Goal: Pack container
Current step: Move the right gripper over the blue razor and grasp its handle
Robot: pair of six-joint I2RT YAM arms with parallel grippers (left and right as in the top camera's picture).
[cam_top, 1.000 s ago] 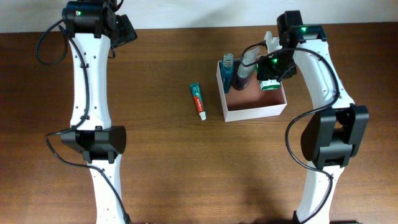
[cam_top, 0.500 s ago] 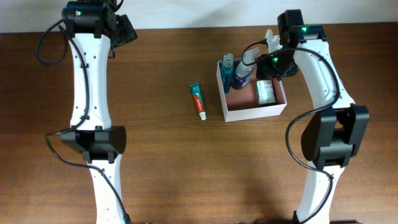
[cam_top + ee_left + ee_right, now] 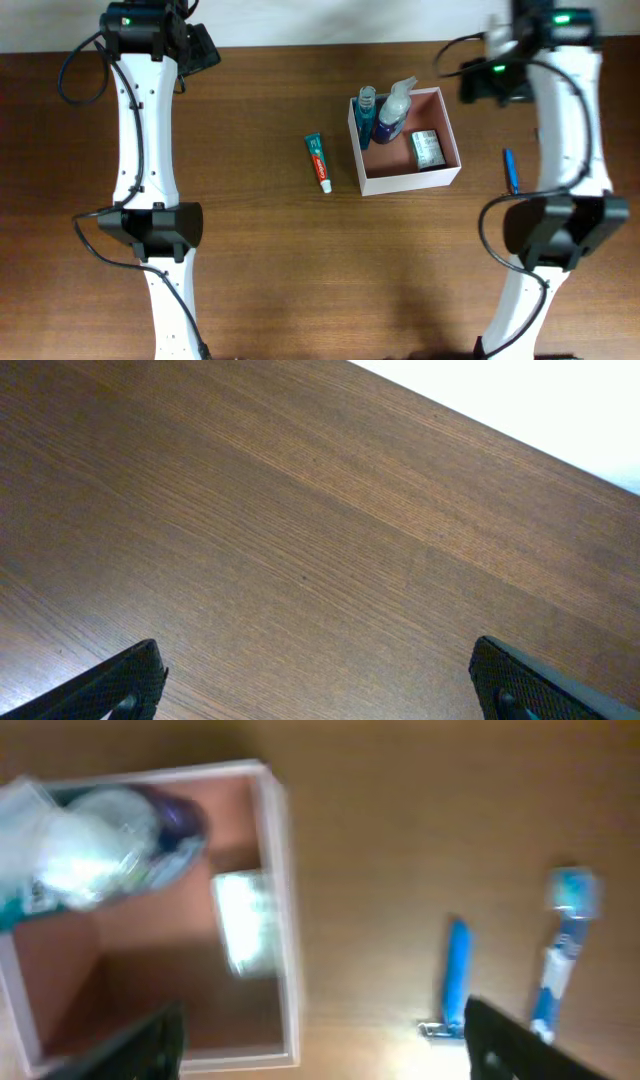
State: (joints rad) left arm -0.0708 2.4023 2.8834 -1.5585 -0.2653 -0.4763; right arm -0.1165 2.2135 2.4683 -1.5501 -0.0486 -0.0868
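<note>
**A:** Where does the container (image 3: 410, 182) sit?

**B:** Right of the middle of the table (image 3: 250, 250), toward the far edge. It lies flat on the wood with its open side up.

**A:** What is in it?

**B:** A green-and-white packet (image 3: 427, 149) lies flat by the right wall. In the far-left part a blue bottle (image 3: 366, 115) and a clear pump bottle (image 3: 397, 110) stand side by side, their tops leaning past the rim.

**A:** And the right gripper (image 3: 322, 1018)?

**B:** It hangs off the container's far-right corner, above the table and apart from the box. In its wrist view the container fills the left half, and the right wall runs down between the two dark fingers (image 3: 150, 1040). That view is blurred, but the fingers stand far apart and hold nothing.

**A:** What lies on its other side?

**B:** A slim blue tool (image 3: 511, 170) lies on the wood, right of the container and well apart from it. The wrist view shows a blue-and-white stick (image 3: 565, 945) just beyond the tool, too blurred to name.

**A:** The left gripper (image 3: 320, 680)?

**B:** It is at the far-left corner of the table, well apart from the container. Its fingers are spread wide, with bare wood beneath.

**A:** Anything else loose?

**B:** A toothpaste tube (image 3: 318, 162) lies near the container's left wall, not touching it.
</note>
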